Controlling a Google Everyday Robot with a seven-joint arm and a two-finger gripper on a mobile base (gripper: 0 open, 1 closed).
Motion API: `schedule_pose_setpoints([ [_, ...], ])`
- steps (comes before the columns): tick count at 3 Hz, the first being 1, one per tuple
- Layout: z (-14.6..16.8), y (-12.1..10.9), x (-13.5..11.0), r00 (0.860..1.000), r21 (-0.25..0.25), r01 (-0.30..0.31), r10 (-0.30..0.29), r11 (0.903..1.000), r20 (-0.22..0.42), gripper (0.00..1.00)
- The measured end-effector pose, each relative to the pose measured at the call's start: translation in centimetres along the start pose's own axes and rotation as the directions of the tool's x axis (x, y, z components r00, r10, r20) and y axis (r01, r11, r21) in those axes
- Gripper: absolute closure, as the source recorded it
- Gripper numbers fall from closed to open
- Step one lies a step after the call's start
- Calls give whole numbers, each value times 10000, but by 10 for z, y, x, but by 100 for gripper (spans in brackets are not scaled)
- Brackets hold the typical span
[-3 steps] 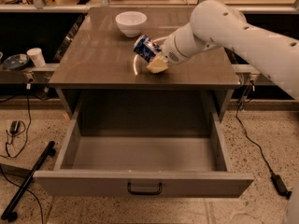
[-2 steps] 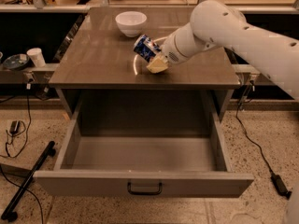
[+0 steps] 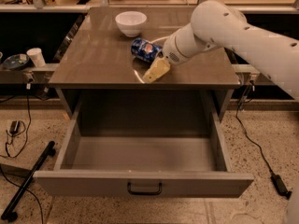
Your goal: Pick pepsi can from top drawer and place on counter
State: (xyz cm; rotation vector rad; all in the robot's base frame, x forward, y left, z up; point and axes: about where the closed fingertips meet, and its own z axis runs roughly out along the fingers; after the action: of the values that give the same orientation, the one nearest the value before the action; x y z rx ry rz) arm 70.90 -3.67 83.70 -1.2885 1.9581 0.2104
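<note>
Camera view looks down on the counter, a smooth, glossy grey-brown slab with soft reflections. The can, a small blue cylinder with red-and-white marks, lies tilted on its side near the middle of the counter, its silver end turned towards the bowl. That bowl is round, white and plain, and sits apart from the can, farther back.

The gripper comes in from the right on a thick, rounded white arm dotted with small holes. Its pale cream, wedge-shaped end slants down to the counter just in front of the can and seems to touch it. It is open and does not pinch the can, but at most rests against it.

Below, the drawer is pulled well out: a wide, deep box with flat matte grey walls and floor, holding nothing visible. A thin dark metal handle curves across its front panel.

On the left ledge stands a small white cup. The floor is speckled stone, with a black cable trailing over it on the right.
</note>
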Motion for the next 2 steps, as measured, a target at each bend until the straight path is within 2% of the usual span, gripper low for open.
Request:
schedule_pose_setpoints([
  [2,-17,-25,-29,9968,760,675,-704,9948,371,0],
])
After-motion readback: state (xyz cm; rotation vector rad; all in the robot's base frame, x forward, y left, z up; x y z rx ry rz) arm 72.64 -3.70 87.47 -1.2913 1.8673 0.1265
